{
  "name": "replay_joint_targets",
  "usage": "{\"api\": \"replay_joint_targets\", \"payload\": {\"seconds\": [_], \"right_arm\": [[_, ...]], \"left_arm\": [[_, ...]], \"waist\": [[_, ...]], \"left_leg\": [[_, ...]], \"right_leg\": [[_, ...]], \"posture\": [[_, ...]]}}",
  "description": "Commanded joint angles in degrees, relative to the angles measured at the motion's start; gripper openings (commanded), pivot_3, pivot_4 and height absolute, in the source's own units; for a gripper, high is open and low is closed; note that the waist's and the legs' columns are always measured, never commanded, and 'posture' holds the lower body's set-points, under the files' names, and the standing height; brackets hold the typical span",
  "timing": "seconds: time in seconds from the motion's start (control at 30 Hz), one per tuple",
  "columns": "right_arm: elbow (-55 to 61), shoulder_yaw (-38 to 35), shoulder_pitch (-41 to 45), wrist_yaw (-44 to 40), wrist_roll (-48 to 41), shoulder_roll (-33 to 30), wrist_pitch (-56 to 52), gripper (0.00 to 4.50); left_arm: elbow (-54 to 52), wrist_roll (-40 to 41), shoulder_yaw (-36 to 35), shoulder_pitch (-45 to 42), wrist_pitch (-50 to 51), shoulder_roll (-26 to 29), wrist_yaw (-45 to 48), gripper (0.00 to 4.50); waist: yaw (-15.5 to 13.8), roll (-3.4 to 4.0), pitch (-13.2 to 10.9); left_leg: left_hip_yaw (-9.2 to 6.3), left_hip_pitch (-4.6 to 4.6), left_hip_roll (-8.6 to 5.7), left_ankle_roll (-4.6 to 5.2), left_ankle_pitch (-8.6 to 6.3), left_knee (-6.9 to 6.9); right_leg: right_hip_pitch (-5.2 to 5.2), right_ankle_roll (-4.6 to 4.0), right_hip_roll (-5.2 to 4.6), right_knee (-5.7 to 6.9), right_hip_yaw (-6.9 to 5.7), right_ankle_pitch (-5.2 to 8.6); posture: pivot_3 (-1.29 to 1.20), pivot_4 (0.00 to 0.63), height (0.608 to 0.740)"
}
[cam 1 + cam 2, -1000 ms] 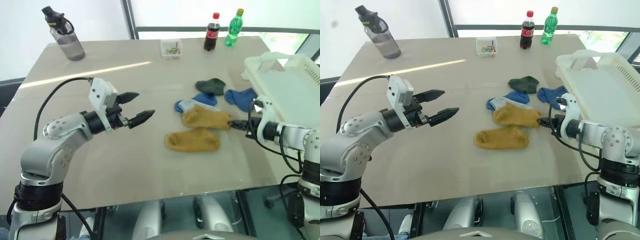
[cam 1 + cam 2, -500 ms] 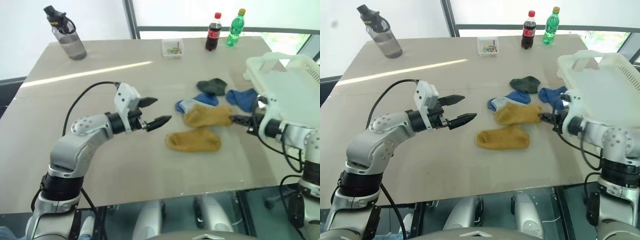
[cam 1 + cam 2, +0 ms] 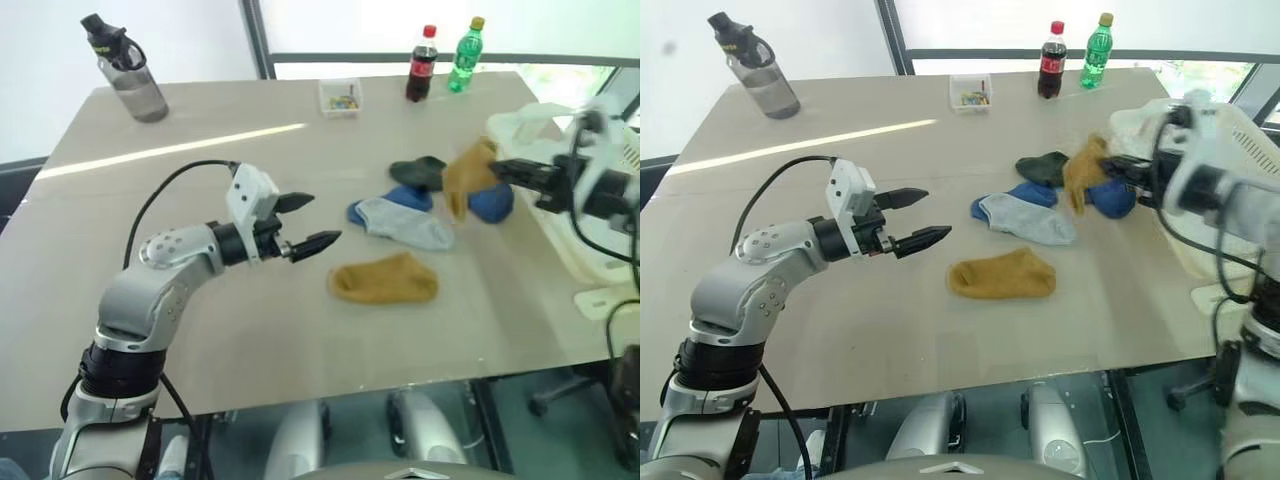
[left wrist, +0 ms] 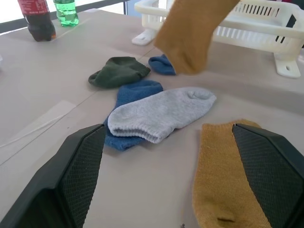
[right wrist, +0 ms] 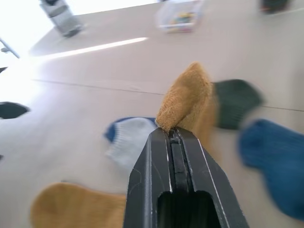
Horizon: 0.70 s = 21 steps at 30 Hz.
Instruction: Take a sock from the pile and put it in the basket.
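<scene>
A beige table [image 3: 200, 300] stood before a bright window, with a grey water bottle [image 3: 125, 68], a cola bottle [image 3: 421, 64], a green bottle [image 3: 465, 41] and a small clear box [image 3: 341, 97] along its far side. The right tool [image 3: 1118, 166] was clamped shut on the edge of a mustard sock [image 3: 1083, 170], which dangled limp above the pile [image 3: 420, 190]. The sock looked light, soft and floppy, so a pinch at the cuff or any edge should carry it, though it would swing and drape. A grey sock [image 4: 161, 111] lay over a blue one [image 3: 398, 198], with a dark green sock [image 4: 118, 71] and another blue sock [image 3: 492, 202] behind, and a second mustard sock [image 3: 384, 279] apart, nearer the robot. The white basket [image 4: 266, 26] sat just right of the pile. The right arm reached in from the right, raised, roughly level. The left tool [image 3: 305, 222] hovered with jaws wide and empty, pointing toward the socks.
</scene>
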<state>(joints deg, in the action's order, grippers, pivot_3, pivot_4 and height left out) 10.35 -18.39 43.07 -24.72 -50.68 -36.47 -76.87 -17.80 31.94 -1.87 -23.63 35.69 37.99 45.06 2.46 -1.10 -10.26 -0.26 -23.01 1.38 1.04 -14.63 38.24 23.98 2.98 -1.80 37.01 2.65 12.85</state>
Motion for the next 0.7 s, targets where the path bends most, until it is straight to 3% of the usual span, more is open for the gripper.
{"api": "replay_joint_targets", "payload": {"seconds": [0.03,0.13,0.3,0.4,0.53,0.7], "right_arm": [[1.11,7.07,2.67,1.25,0.68,5.81,0.64,0.02],[-1.53,13.91,2.48,4.03,5.62,11.86,3.46,0.02],[-6.67,18.74,2.31,6.73,12.73,18.25,9.93,0.02],[-6.9,19.64,1.85,5.27,13.94,20.43,12.68,0.88],[-5.44,15.68,2.02,6.08,11.41,23.77,11.81,2.7],[-4.18,11.02,1.06,5.8,9.53,21.51,10.33,2.7]], "left_arm": [[-1.85,0.25,-1.79,-0.54,-0.98,0.48,0.21,4.5],[-2.65,0.42,-2.21,-0.23,-0.58,0.61,-0.04,4.5],[-3.64,0.43,-3.12,0.7,-0.16,1.07,-0.6,4.5],[-4.3,0.59,-3.45,1.35,0.1,1.05,-0.94,4.5],[-4.91,0.9,-3.67,1.91,0.54,0.91,-1.1,4.5],[-4.42,0.6,-3.22,2.2,0.61,0.35,-1.63,4.5]], "waist": [[-0.11,0.01,-0.01],[-0.41,0.0,0.0],[-0.71,-0.01,0.01],[-0.63,0.0,0.01],[-0.48,0.0,0.01],[-0.63,0.0,0.01]], "left_leg": [[-0.02,-0.01,0.0,0.0,0.0,0.0],[-0.08,-0.12,-0.05,0.0,0.0,0.01],[-0.16,-0.85,-0.14,-0.02,0.01,0.21],[-0.14,-0.91,-0.16,-0.03,0.02,0.18],[-0.16,-0.85,-0.15,-0.03,0.02,0.15],[-0.17,-0.79,-0.17,-0.02,0.02,0.21]], "right_leg": [[0.01,0.0,-0.01,0.02,-0.01,0.0],[0.05,-0.01,-0.11,-0.01,-0.09,0.0],[0.67,0.01,-0.24,0.07,-0.18,-0.03],[0.84,0.01,-0.27,0.23,-0.15,-0.04],[0.85,0.0,-0.25,0.37,-0.17,-0.03],[0.84,0.0,-0.25,0.55,-0.17,-0.03]], "posture": [[0.0,0.15,0.74],[0.0,0.15,0.74],[0.0,0.15,0.74],[0.0,0.15,0.74],[0.0,0.15,0.74],[0.0,0.15,0.74]]}}
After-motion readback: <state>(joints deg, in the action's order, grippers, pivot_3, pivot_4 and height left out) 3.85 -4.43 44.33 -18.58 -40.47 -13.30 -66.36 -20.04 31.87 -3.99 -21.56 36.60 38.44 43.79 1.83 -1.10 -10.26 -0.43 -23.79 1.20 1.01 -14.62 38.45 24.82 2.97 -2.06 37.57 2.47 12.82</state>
